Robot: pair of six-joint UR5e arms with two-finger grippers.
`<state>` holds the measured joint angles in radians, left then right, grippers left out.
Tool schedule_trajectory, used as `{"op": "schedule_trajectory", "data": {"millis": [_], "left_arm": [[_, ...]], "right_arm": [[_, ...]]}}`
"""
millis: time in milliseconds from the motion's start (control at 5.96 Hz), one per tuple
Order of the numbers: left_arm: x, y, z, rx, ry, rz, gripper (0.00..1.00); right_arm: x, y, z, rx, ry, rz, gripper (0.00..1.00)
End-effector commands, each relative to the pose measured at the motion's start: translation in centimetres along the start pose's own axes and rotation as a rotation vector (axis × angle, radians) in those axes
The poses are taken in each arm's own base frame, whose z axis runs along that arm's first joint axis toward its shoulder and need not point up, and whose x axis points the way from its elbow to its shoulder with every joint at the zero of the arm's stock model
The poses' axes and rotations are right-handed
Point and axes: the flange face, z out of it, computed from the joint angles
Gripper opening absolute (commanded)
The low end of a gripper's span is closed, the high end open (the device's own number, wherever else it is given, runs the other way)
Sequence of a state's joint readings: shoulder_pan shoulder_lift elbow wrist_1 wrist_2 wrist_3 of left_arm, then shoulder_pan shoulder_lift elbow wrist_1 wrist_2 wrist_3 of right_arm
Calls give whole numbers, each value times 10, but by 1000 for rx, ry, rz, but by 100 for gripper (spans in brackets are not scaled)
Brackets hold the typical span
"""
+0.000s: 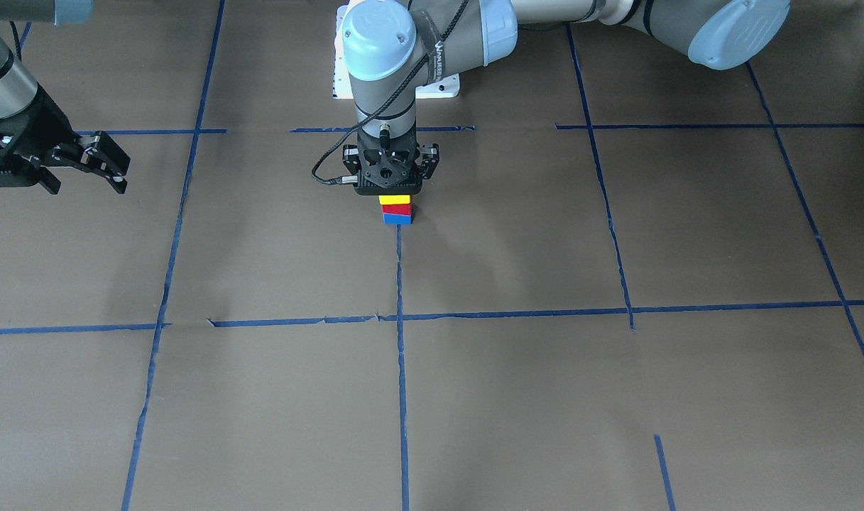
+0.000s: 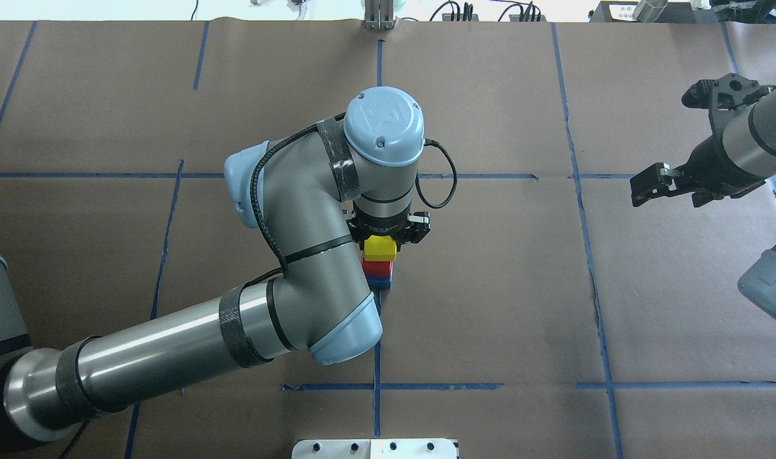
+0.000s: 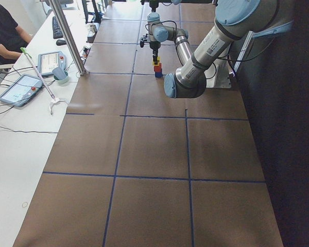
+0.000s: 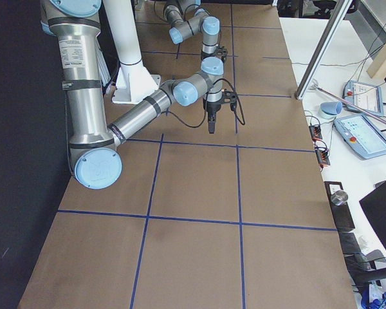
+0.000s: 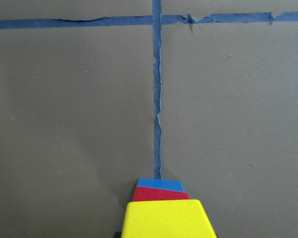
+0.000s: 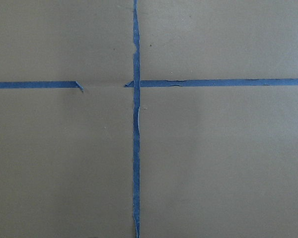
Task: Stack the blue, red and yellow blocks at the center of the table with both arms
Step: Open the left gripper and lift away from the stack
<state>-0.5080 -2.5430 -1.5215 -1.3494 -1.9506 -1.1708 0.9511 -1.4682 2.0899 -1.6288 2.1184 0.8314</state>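
Yellow block (image 5: 166, 218): closest to the left wrist lens, along the bottom edge of that view. It lies flat, broad face up, at the top of the stack.
Left fingers (image 2: 419, 231): closed and pointing straight down. They grip the yellow block by its sides.
Red block (image 1: 396, 209): directly under the yellow one, lying flat. It touches the yellow above and the blue below.
Blue block (image 1: 397, 219): bottom of the stack, flat on the counter (image 1: 616, 397).
Axis: the stack stands upright. Each block is wider than tall, and in the left wrist view the long edges lie across the tape line (image 5: 157, 99).
Alignment: sides nearly flush, with all three blocks square to the tape.
Count: one yellow, one red and one blue block, three in a single stack; two sets of fingers.
Stack position: near the middle of the counter, on the end of a blue tape line that runs away from it to a crossing line.
Left arm (image 2: 298, 255): elbow bent over the counter, wrist vertical above the stack.
Right fingers (image 1: 112, 167): released and spread apart, above bare counter on the robot's right side, well apart from the stack. The right wrist view shows only a tape crossing.
Counter surface: brown paper marked with a grid of blue tape.
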Motion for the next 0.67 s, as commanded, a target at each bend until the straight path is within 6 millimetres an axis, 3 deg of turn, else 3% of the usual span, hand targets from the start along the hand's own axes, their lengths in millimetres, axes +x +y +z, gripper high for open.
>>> {"op": "schedule_trajectory", "data": {"millis": [0,503], "left_arm": [[-1,1,0,-2,0,0,6],[-2,2,-1,-4,4,-2,7]], "right_arm": [[0,0,0,0,0,0,100],[0,0,0,0,0,0,100]]}}
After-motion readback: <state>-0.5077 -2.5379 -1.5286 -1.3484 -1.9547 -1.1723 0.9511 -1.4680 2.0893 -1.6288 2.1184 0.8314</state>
